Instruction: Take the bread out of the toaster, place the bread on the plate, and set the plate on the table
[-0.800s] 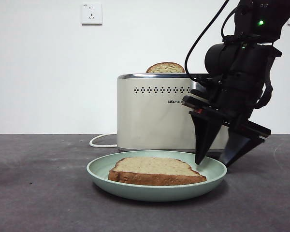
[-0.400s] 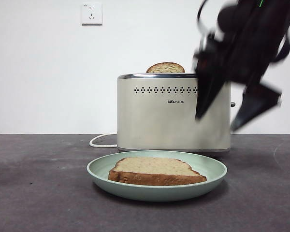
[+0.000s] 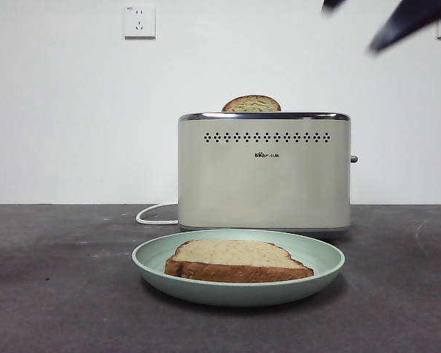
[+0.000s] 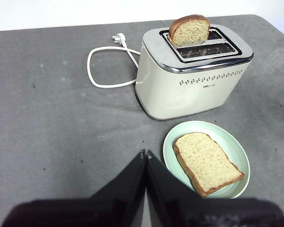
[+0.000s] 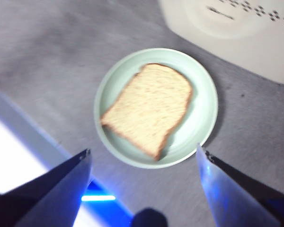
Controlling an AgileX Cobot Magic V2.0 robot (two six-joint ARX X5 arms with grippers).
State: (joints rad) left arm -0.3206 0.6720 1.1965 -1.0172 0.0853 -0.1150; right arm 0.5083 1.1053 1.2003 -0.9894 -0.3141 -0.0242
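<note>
The bread [image 3: 235, 259] lies flat on the mint-green plate [image 3: 320, 259], which rests on the dark grey table [image 3: 59, 294] in front of the cream toaster [image 3: 264, 173]. Bread [image 4: 207, 161] and plate [image 4: 229, 142] also show in the left wrist view, and in the right wrist view the bread [image 5: 149, 108] lies on the plate [image 5: 203, 106]. My right gripper [image 5: 143, 153] is open and empty, high above the plate; its black tips [image 3: 408, 18] show at the front view's top right. My left gripper [image 4: 145, 153] is shut and empty, held back above the table.
A second slice with a domed top [image 3: 251, 104] stands in the toaster's slot [image 4: 189, 30]. The toaster's white cord [image 4: 102, 66] loops on the table to its left. A wall socket [image 3: 139, 20] is on the white wall.
My right gripper has risen from beside the plate's right rim up past the toaster to the top right corner, open and empty. The bread and plate have not moved.
</note>
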